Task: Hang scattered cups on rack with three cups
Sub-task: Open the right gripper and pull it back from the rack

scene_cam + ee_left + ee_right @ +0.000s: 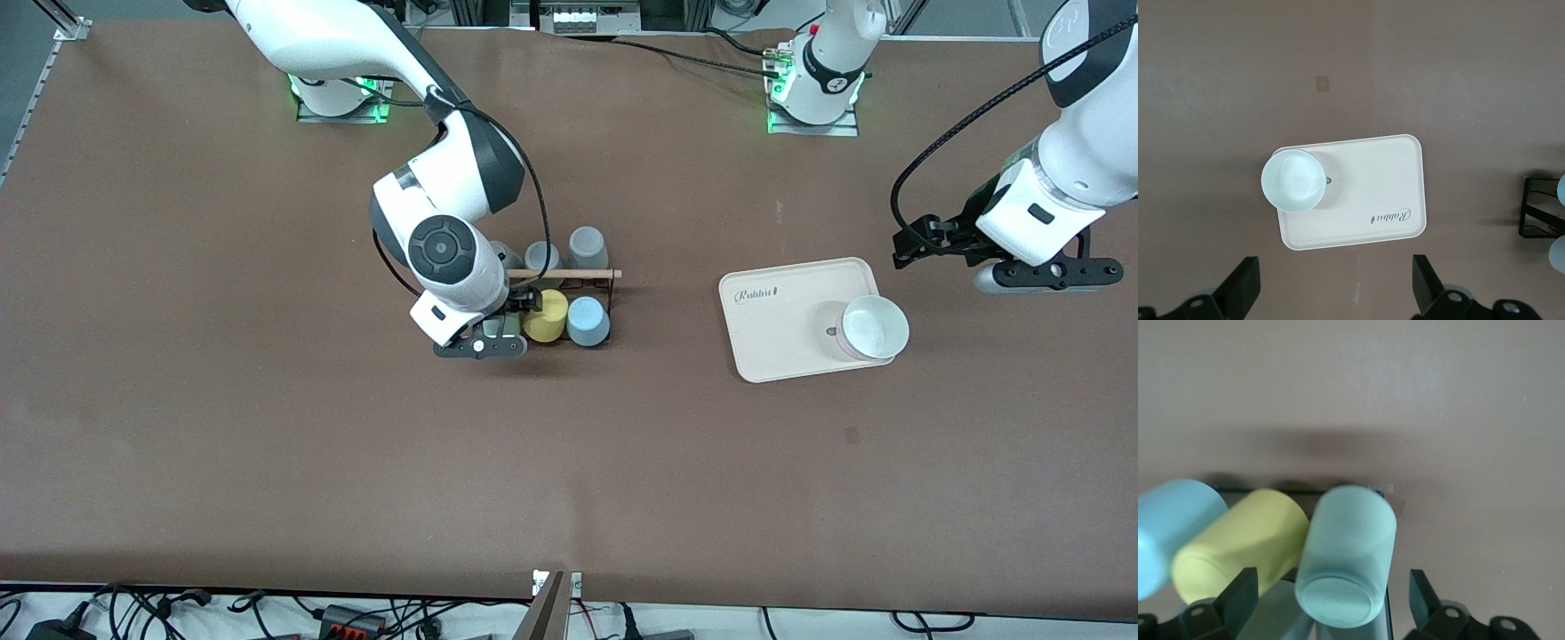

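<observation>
Your right gripper point(1328, 600), fingers spread wide, has the mint green cup point(1348, 563) on the rack point(569, 283) beside the yellow cup point(545, 316), while your left gripper point(1335, 287), wide open too, waits above the tray point(1358, 193), where a white bowl sits.

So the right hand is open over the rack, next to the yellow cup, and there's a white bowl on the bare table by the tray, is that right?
Not quite. The white bowl sits on the cream tray, at one corner, as the left wrist view shows. The rest holds: the right hand is open over the rack, beside the yellow cup.

mint cup point(494, 326) mostly hidden under right arm
</observation>
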You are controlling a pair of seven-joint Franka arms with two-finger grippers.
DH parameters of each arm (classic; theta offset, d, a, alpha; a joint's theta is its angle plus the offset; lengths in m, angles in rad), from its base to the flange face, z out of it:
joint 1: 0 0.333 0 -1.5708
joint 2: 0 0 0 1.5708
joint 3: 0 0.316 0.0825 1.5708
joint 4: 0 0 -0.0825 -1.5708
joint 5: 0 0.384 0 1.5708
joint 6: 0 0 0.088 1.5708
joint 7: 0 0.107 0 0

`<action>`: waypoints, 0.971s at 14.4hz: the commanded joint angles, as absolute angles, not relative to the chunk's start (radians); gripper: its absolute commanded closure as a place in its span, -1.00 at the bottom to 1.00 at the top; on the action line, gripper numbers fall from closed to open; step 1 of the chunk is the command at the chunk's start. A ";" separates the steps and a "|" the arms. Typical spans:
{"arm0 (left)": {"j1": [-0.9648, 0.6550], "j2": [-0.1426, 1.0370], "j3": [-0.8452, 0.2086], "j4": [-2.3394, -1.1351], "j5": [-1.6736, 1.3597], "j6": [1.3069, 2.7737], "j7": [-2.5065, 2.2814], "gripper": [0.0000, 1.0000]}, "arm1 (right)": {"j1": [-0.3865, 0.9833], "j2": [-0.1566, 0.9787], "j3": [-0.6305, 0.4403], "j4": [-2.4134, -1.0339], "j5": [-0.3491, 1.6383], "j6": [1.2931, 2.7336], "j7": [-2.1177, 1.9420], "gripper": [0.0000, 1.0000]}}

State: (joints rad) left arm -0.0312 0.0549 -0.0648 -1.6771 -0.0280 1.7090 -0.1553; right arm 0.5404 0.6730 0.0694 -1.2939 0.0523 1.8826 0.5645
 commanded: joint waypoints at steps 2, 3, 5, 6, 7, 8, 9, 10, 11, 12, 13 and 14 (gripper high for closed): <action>-0.028 0.040 -0.069 -1.674 -0.008 1.692 -0.147 -1.00 | 0.509 0.683 0.052 -1.177 0.049 1.816 0.580 -1.00; -0.028 0.040 -0.069 -1.674 -0.008 1.690 -0.147 -1.00 | 0.491 0.683 0.051 -1.161 0.048 1.809 0.577 -1.00; -0.028 0.040 -0.069 -1.674 -0.008 1.690 -0.146 -1.00 | 0.415 0.654 0.054 -1.160 0.051 1.796 0.569 -1.00; -0.028 0.040 -0.069 -1.674 -0.008 1.690 -0.144 -1.00 | 0.376 0.644 0.054 -1.160 0.052 1.795 0.566 -1.00; -0.028 0.040 -0.069 -1.674 -0.006 1.692 -0.144 -1.00 | 0.335 0.626 0.054 -1.160 0.057 1.792 0.554 -1.00; -0.028 0.040 -0.068 -1.674 -0.008 1.692 -0.144 -1.00 | 0.296 0.611 0.055 -1.160 0.057 1.786 0.539 -1.00; -0.026 0.040 -0.067 -1.674 -0.006 1.692 -0.144 -1.00 | 0.263 0.592 0.054 -1.160 0.054 1.767 0.499 -1.00; -0.026 0.040 -0.066 -1.674 -0.008 1.692 -0.143 -1.00 | 0.226 0.580 0.054 -1.160 0.052 1.747 0.441 -1.00; -0.025 0.040 -0.066 -1.674 -0.008 1.692 -0.143 -1.00 | 0.183 0.563 0.054 -1.160 0.054 1.729 0.372 -1.00; -0.025 0.040 -0.066 -1.674 -0.006 1.692 -0.143 -1.00 | 0.146 0.548 0.054 -1.160 0.052 1.715 0.317 -1.00; -0.025 0.040 -0.066 -1.674 -0.008 1.692 -0.143 -1.00 | 0.115 0.531 0.054 -1.160 0.051 1.704 0.269 -1.00; -0.025 0.040 -0.066 -1.674 -0.006 1.692 -0.143 -1.00 | 0.088 0.514 0.054 -1.161 0.049 1.698 0.227 -1.00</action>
